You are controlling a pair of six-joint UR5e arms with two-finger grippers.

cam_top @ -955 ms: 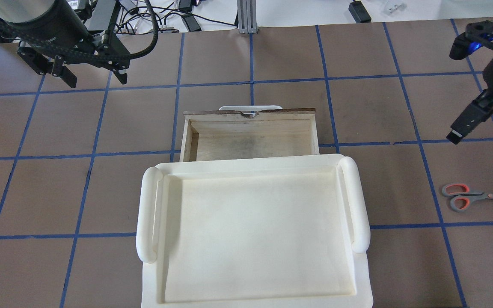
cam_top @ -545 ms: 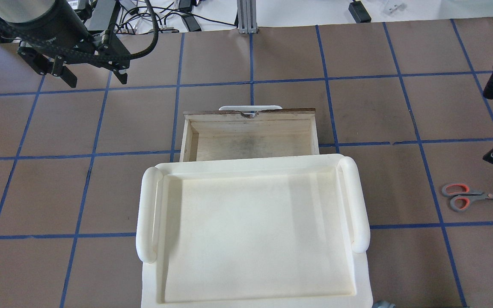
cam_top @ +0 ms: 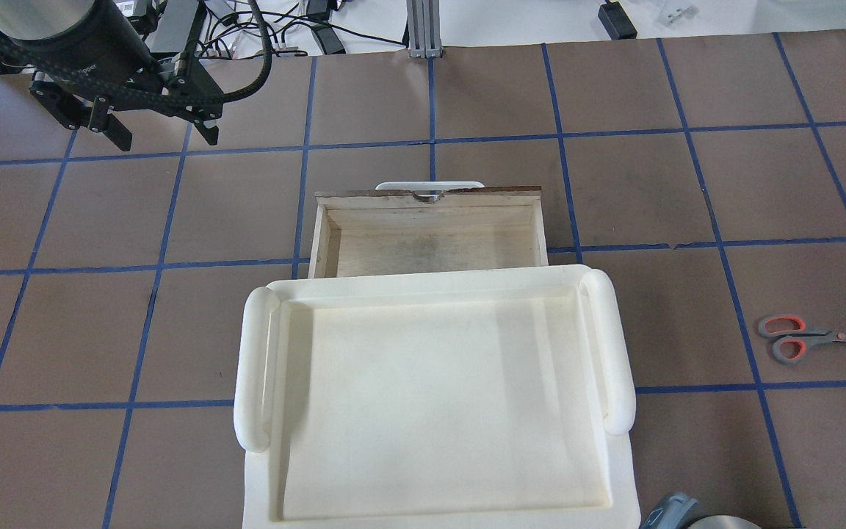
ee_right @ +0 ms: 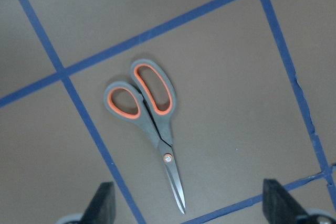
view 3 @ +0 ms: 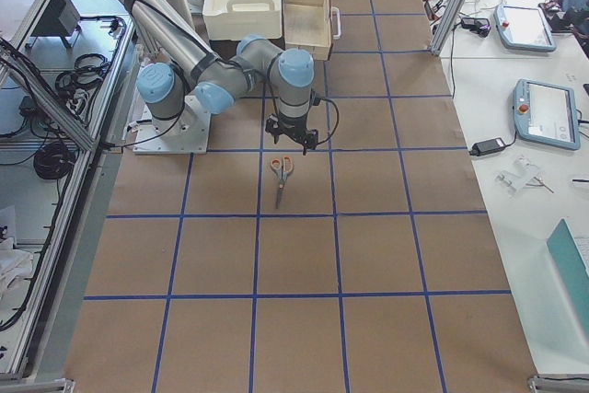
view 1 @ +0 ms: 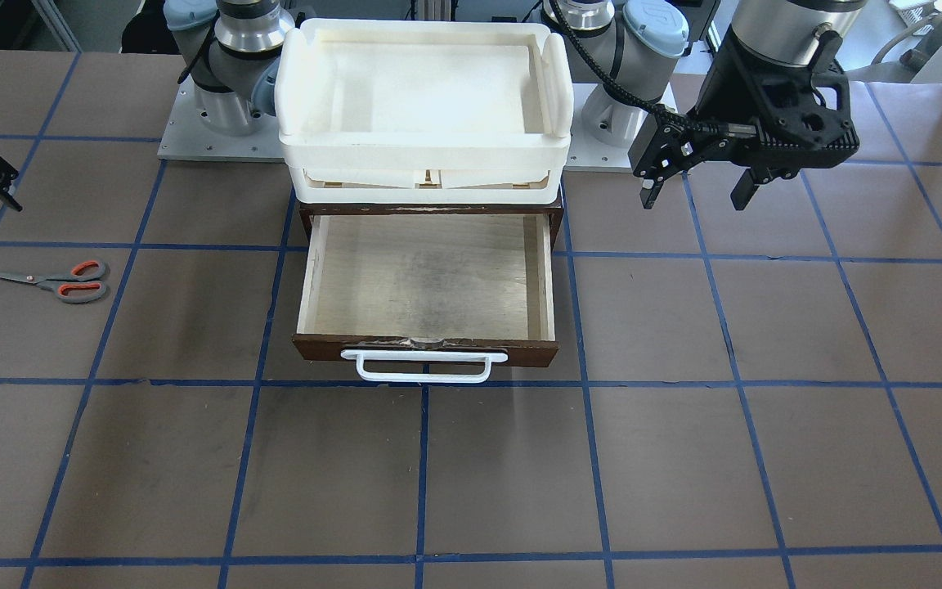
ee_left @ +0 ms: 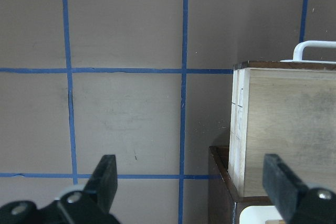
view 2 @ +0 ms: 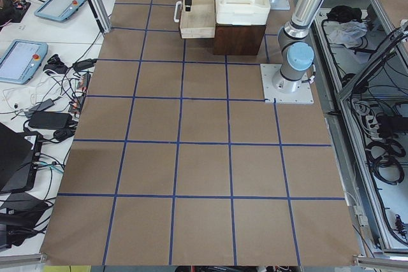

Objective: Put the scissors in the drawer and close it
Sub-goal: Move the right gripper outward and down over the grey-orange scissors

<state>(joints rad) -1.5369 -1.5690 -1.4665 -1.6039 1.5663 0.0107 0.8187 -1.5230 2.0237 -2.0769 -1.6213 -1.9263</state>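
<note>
I read the right hand (ee_right: 191, 204) as open: its wrist camera shows the two fingers (ee_right: 105, 202) spread wide with only bench (ee_right: 236, 103) between them. The scissors (ee_right: 152, 121) lie flat on the bench directly beneath this hand, untouched. Their blades are closed and the tip points back toward the gap between the fingers, nearer one finger than the other. The grey handles with orange-red loops point away from the hand. In the exterior right view the same hand (view 3: 293, 138) hangs just short of the scissors' handle end (view 3: 281, 166), apart from it. In the overhead view only an edge of the hand is in frame, near the scissors (cam_top: 811, 339). The drawer (view 1: 536, 352) stands pulled out, well apart from the right hand, with the scissors outside it. Its pale plywood floor is exposed and its white loop handle (view 1: 423, 368) faces away from the robot. A white tray (view 1: 422, 149) sits on top of the dark cabinet that houses the drawer. I read the left hand (view 1: 696, 186) as open as well: its fingers (ee_left: 106, 179) are spread and grip nothing. It hovers above the bench off to one side of the drawer. Its wrist camera shows the drawer's side wall (ee_left: 239, 129) ahead of one finger, clear of contact.
</note>
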